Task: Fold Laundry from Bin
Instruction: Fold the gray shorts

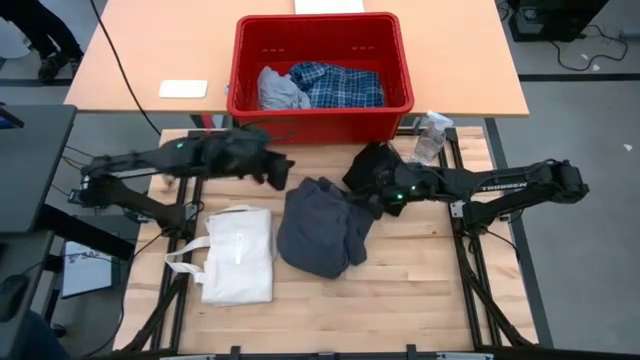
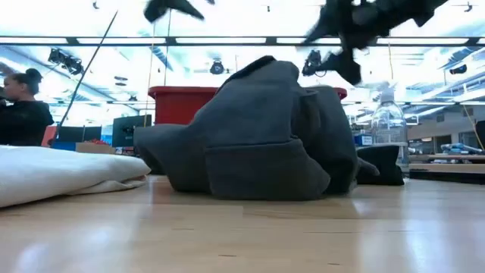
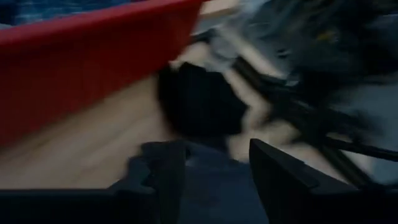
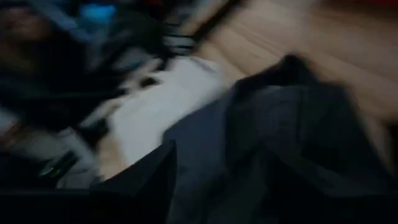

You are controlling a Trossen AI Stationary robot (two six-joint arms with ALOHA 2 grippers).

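The red bin (image 1: 320,110) stands at the table's far side. A blue-and-white plaid shirt (image 1: 338,84) and a light grey piece (image 1: 280,90) lie in it. A dark grey garment (image 1: 322,228) lies in a crumpled heap on the table's middle; it also shows in the low view (image 2: 258,136). A black garment (image 1: 368,160) lies on the table just behind the heap. My left gripper (image 1: 280,178) hangs open and empty in the air, left of the heap; its fingers stand apart in the left wrist view (image 3: 214,165). My right gripper (image 1: 378,196) hovers over the heap's right edge, beside the black garment.
A cream tote bag (image 1: 238,255) lies flat at the table's near left. A clear water bottle (image 1: 430,136) stands right of the bin. A white pad (image 1: 183,88) lies on the far table. A person (image 2: 21,110) stands in the room beyond.
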